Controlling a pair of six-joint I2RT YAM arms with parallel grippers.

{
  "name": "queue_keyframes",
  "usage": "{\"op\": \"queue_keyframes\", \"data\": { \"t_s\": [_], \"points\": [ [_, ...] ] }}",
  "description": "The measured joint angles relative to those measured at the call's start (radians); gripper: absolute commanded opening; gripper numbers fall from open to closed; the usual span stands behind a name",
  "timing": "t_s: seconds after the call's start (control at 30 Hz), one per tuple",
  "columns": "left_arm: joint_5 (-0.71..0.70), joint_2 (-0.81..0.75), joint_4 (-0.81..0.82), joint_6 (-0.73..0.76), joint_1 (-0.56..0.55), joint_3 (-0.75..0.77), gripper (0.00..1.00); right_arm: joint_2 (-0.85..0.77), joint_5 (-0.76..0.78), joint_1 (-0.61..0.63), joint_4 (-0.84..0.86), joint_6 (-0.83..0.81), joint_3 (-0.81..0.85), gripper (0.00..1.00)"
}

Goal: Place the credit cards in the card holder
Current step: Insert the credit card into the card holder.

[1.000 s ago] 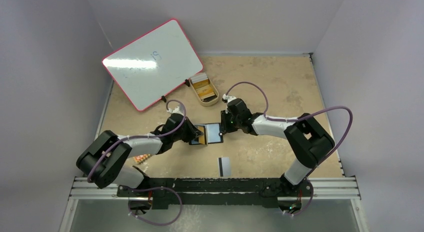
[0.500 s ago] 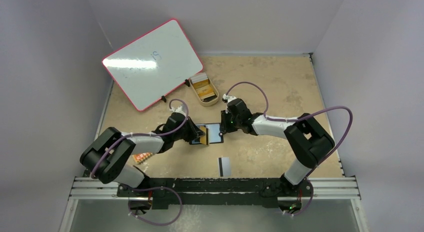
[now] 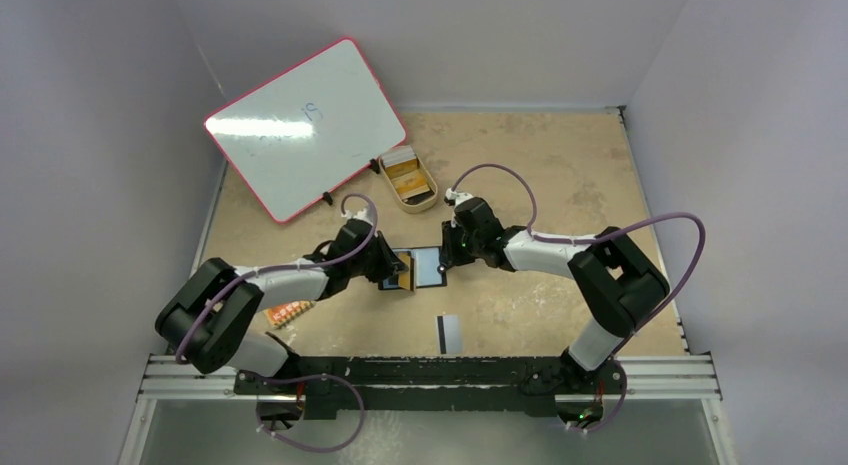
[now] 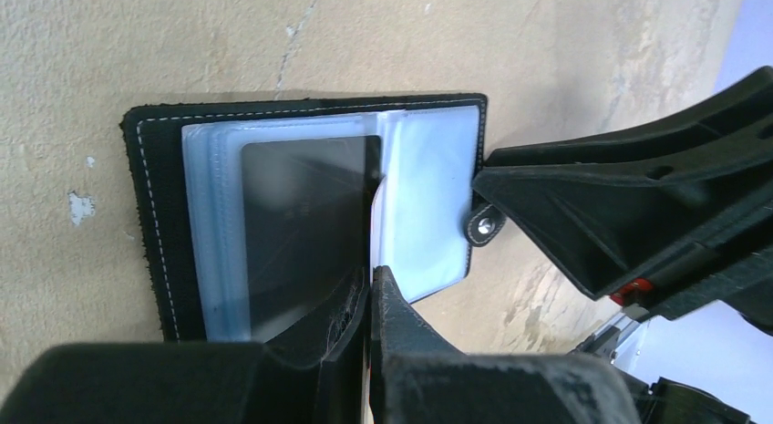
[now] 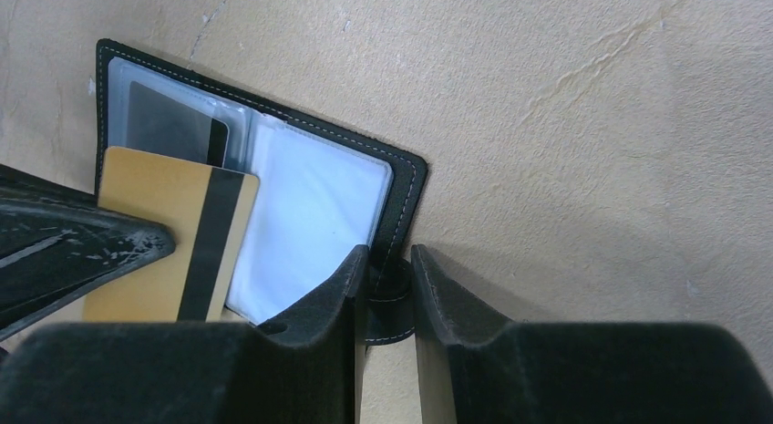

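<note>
- Top view, main item: the card holder (image 3: 428,268) lies open and flat at mid-frame on the table (image 3: 560,165), between the two claws. The left gripper (image 3: 398,270) reaches it from the left, carrying an orange-gold card (image 3: 406,273). The right gripper (image 3: 446,265) sits at its right edge.
- Top view, stock waiting: a striped card (image 3: 449,331) lies alone below centre, well apart from the holder. What look like more cards sit in the tan tray (image 3: 408,180), upper middle.
- Left wrist view: the left gripper (image 4: 372,280) has its jaws pressed together on the orange-gold card, which we see edge-on as a thin pale line over the holder's fold. A dark card (image 4: 310,214) already fills a clear pocket on the left page. We judge the step in hand to be slotting the held card. Its leading edge must find a pocket mouth, and we cannot tell from here whether it has.
- Right wrist view: the right gripper (image 5: 387,260) has narrow jaws part open at the snap tab (image 5: 387,301) at the holder's lower right corner. The orange-gold card overlaps the left page, stripe toward the fold.
- Handling note: we would hold the tab firm and bring the card in low and shallow. We would slide it along the page so that it parts the film rather than riding over it. We would let go only once most of the card is seated.
</note>
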Motion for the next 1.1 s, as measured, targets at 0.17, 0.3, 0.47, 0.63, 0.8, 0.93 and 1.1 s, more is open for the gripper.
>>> {"op": "queue_keyframes", "data": {
  "t_s": [0.17, 0.3, 0.47, 0.63, 0.8, 0.93, 1.1],
  "points": [
    [0.006, 0.039, 0.027, 0.000, 0.000, 0.001, 0.00, 0.000, 0.000, 0.000, 0.000, 0.000, 0.000, 0.25],
    [0.008, 0.064, 0.066, 0.000, 0.002, 0.001, 0.00, 0.000, 0.000, 0.000, 0.000, 0.000, 0.000, 0.25],
    [-0.002, 0.083, 0.108, -0.003, 0.001, 0.001, 0.00, 0.000, 0.000, 0.000, 0.004, 0.000, -0.002, 0.25],
    [-0.009, 0.104, 0.148, -0.004, 0.001, 0.001, 0.00, 0.000, 0.000, 0.000, 0.004, 0.000, -0.002, 0.25],
    [-0.029, 0.108, 0.183, -0.007, 0.001, -0.013, 0.00, 0.000, 0.000, 0.000, 0.006, 0.000, -0.004, 0.25],
    [-0.040, 0.111, 0.207, -0.012, -0.001, -0.024, 0.14, 0.000, -0.001, 0.000, 0.008, 0.000, -0.004, 0.25],
    [-0.055, 0.127, 0.222, -0.023, -0.004, -0.024, 0.32, 0.000, -0.001, 0.000, 0.008, 0.005, -0.004, 0.25]
  ]
}}
